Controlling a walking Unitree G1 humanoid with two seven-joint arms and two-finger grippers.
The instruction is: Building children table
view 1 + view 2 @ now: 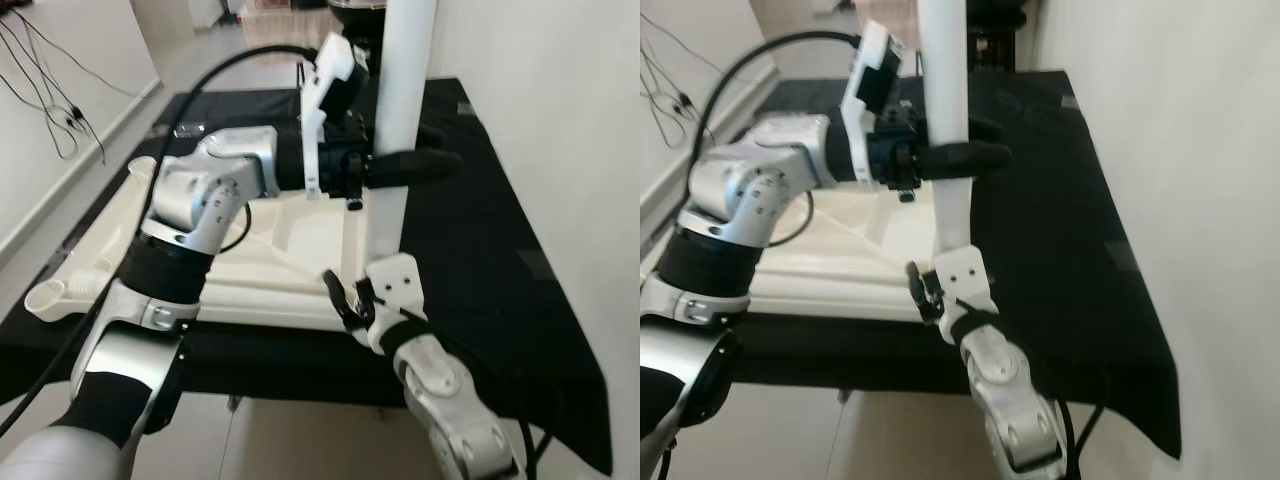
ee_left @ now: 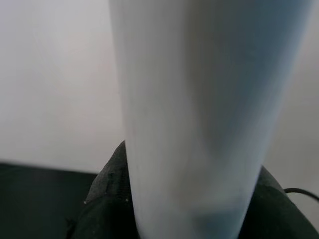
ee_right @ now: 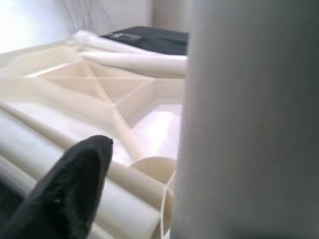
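Observation:
A white plastic tabletop (image 1: 262, 268) lies upside down on the black-covered table (image 1: 480, 260), its ribs showing (image 3: 75, 89). A white table leg (image 1: 405, 80) stands upright at the tabletop's near right corner. My left gripper (image 1: 405, 168) is shut around the leg's middle, its black fingers wrapping it; the leg (image 2: 194, 124) is close before that wrist camera. My right gripper (image 1: 345, 300) is low at the leg's foot, open, with one black finger (image 3: 75, 189) apart from the leg (image 3: 249, 124).
Another white leg (image 1: 60, 295) lies along the tabletop's left side, and one more (image 3: 134, 60) lies across its far side. A white wall (image 1: 560, 150) stands close on the right. Cables (image 1: 50, 95) hang on the left wall, with floor beyond the table.

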